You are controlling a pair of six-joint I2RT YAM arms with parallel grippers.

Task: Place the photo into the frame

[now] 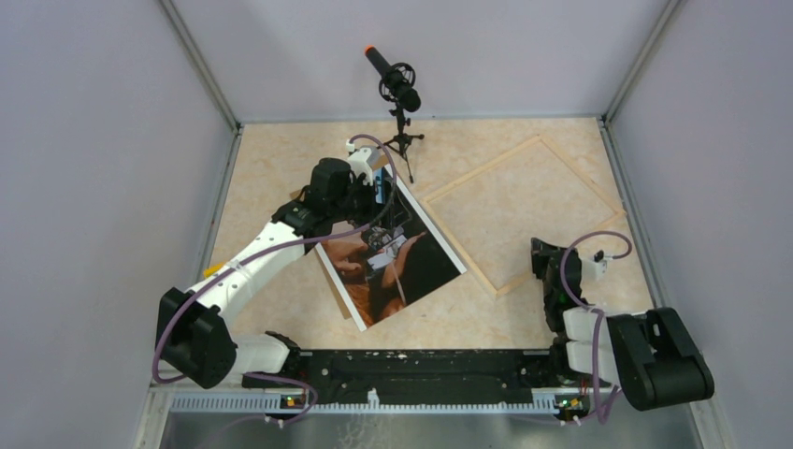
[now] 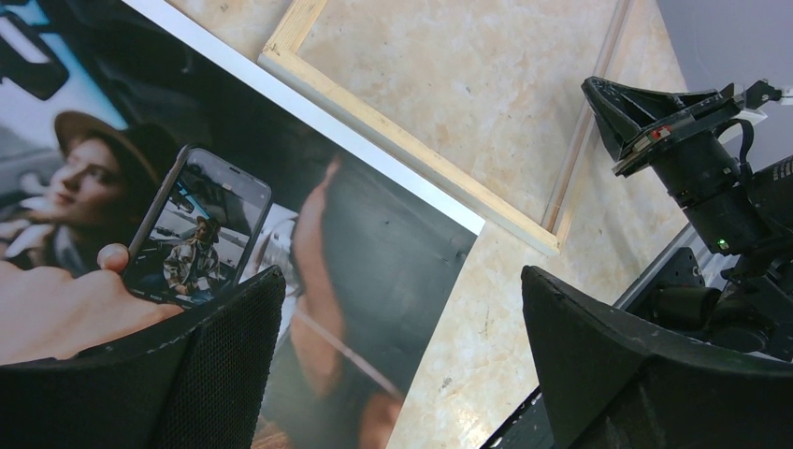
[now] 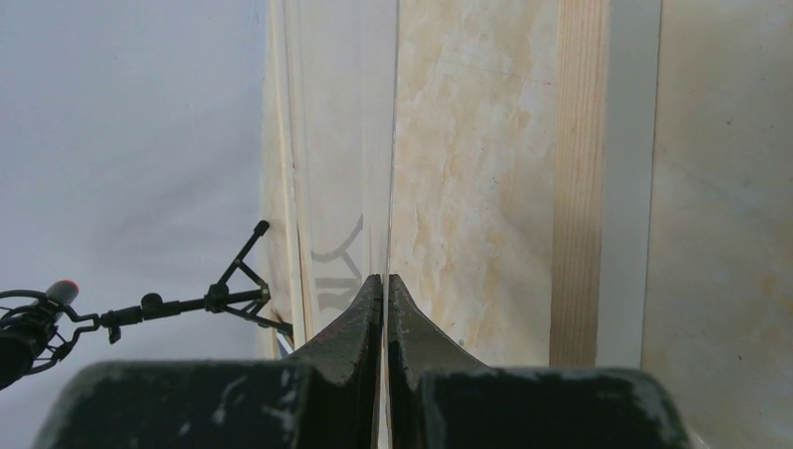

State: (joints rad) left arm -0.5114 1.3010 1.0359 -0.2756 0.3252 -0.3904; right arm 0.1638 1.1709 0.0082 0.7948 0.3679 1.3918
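The photo point(image 1: 411, 271) lies face up in the middle of the table, a dark print of people with white margins; it also fills the left of the left wrist view point(image 2: 374, 234). My left gripper point(image 1: 379, 238) hangs well above it, jaws wide open and empty point(image 2: 402, 276). The frame point(image 1: 458, 245), narrow pale wood, lies to the right, its left rail point(image 2: 402, 140) beside the photo's white edge. My right gripper point(image 1: 540, 254) is at the frame's near side, turned on its side and shut point(image 3: 385, 278) on the edge of a thin clear sheet.
A brown board point(image 1: 333, 281) peeks out under the photo's left edge. A black microphone on a small tripod point(image 1: 397, 89) stands at the back centre, also in the right wrist view point(image 3: 28, 327). Pale walls close in the table on three sides.
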